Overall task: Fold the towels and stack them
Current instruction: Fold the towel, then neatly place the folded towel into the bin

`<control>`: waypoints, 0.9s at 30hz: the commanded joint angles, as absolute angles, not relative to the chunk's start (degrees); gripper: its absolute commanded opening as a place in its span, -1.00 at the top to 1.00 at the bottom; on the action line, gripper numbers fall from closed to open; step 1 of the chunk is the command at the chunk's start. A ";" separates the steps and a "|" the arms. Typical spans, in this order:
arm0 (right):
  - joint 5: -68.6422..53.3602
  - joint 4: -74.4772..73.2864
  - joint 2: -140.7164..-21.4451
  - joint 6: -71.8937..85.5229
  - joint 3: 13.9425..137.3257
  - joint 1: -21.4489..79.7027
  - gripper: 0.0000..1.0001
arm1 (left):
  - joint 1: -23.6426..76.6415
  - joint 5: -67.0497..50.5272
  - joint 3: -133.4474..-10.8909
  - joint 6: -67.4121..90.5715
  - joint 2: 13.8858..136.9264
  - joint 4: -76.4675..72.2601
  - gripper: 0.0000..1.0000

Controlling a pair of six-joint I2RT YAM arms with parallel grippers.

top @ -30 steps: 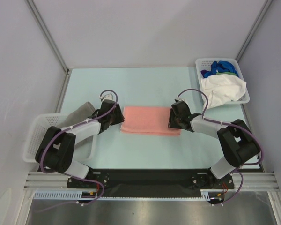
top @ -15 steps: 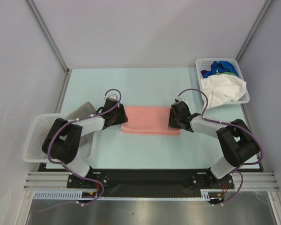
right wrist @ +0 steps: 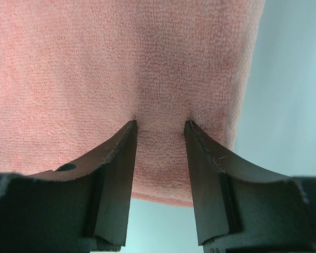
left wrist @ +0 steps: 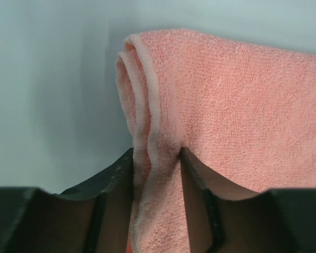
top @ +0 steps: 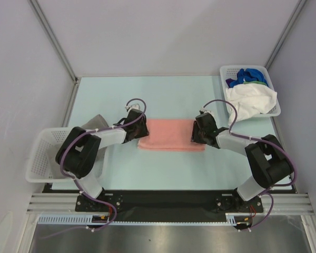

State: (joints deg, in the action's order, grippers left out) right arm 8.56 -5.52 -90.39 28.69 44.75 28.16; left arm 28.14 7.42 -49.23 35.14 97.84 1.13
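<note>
A salmon pink towel (top: pixel 171 135) lies folded flat in the middle of the table. My left gripper (top: pixel 141 129) is at its left end. In the left wrist view it (left wrist: pixel 155 153) is closing on the bunched, rolled edge of that towel (left wrist: pixel 242 105). My right gripper (top: pixel 196 135) is at the towel's right end. In the right wrist view its jaws (right wrist: pixel 160 124) stand narrowly apart and press into the cloth (right wrist: pixel 121 58) close to its near edge. A grey towel (top: pixel 92 123) lies in the left basket. White (top: pixel 251 103), blue (top: pixel 246 75) and green (top: pixel 261 82) towels are in the right basket.
A white lattice basket (top: pixel 38 158) stands at the left edge of the table, under my left arm. A second white basket (top: pixel 269 72) stands at the back right corner. Grey walls close in the table on three sides.
My left gripper has moved slightly right onto the pink towel's left end. The pink towel has shifted slightly right. The right arm has barely moved.
</note>
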 commanded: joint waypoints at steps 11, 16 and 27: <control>6.33 -7.47 -85.87 28.04 43.15 26.90 0.05 | 31.99 17.03 -52.89 31.73 96.08 21.34 0.99; 4.31 -10.36 -84.29 28.04 49.54 26.98 0.04 | 34.97 23.89 -56.24 28.74 90.01 31.26 0.99; 2.82 -13.71 -84.73 26.19 62.22 26.46 0.04 | 39.20 43.49 -67.06 35.06 84.47 57.38 0.99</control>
State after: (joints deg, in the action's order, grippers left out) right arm 3.79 -12.58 -86.39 27.33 59.88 26.92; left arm 39.29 33.87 -63.72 32.75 88.29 45.98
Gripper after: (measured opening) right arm 0.480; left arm 0.035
